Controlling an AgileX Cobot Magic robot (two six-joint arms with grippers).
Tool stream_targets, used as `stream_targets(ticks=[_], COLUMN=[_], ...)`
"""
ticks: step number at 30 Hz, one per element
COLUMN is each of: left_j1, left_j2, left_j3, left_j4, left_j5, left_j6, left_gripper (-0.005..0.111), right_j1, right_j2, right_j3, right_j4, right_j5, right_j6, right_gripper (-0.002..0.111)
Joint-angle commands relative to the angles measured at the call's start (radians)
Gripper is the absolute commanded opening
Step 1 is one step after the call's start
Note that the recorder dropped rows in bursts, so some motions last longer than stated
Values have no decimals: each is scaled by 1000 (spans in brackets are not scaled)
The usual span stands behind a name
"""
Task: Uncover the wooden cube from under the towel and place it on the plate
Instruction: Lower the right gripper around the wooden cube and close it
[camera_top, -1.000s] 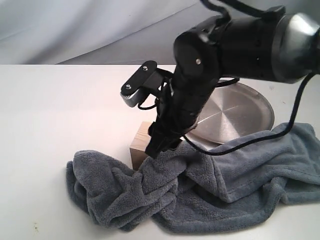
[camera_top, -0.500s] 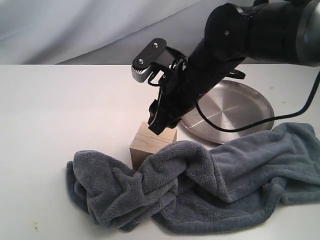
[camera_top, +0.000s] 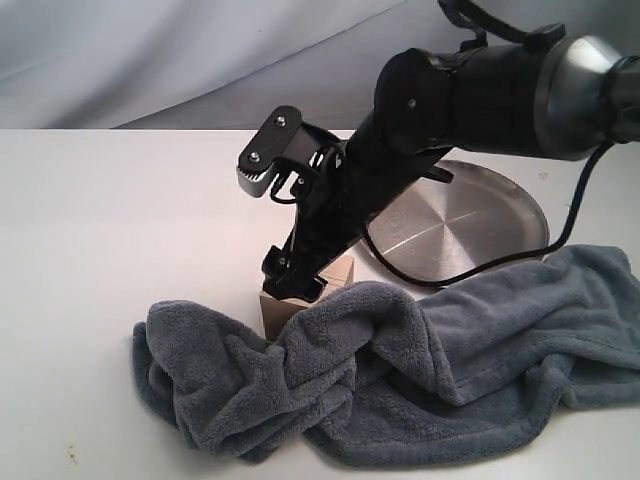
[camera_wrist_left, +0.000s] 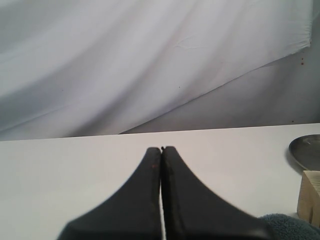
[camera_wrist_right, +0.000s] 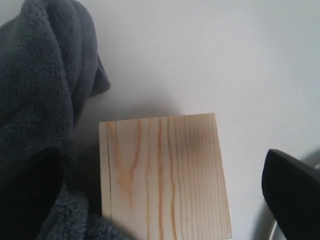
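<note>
The wooden cube (camera_top: 278, 308) stands uncovered on the white table, with its front foot against the bunched blue-grey towel (camera_top: 420, 370). The silver plate (camera_top: 485, 215) lies behind the towel, to the cube's right. My right gripper (camera_top: 293, 283) reaches across and hangs right over the cube's top. In the right wrist view the cube (camera_wrist_right: 165, 175) fills the space between the spread fingers (camera_wrist_right: 292, 195), with a gap to that finger, so the gripper (camera_wrist_right: 160, 210) is open. My left gripper (camera_wrist_left: 161, 150) is shut and empty, well above the bare table. It does not show in the exterior view.
Towel folds (camera_wrist_right: 45, 85) crowd one side of the cube. The left wrist view catches the cube's edge (camera_wrist_left: 310, 197), a bit of towel (camera_wrist_left: 280, 225) and the plate rim (camera_wrist_left: 306, 150). A cable (camera_top: 560, 240) trails from the right arm over the towel.
My right gripper lifted away from the towel beside the cube, then came down and left onto the cube's top. The towel and cube have stayed put.
</note>
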Motion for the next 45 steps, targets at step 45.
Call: stream_targets(ticks=[45], left_j1=[2], left_j2=[-4], left_j3=[4], left_j4=[-2], left_j5=[-11], left_j6=[-2], left_gripper=[0], right_j1=[-11], right_j2=[257], right_j3=[-387], right_j4=[-10], right_j5=[360], right_j6=[-76], right_gripper=[104])
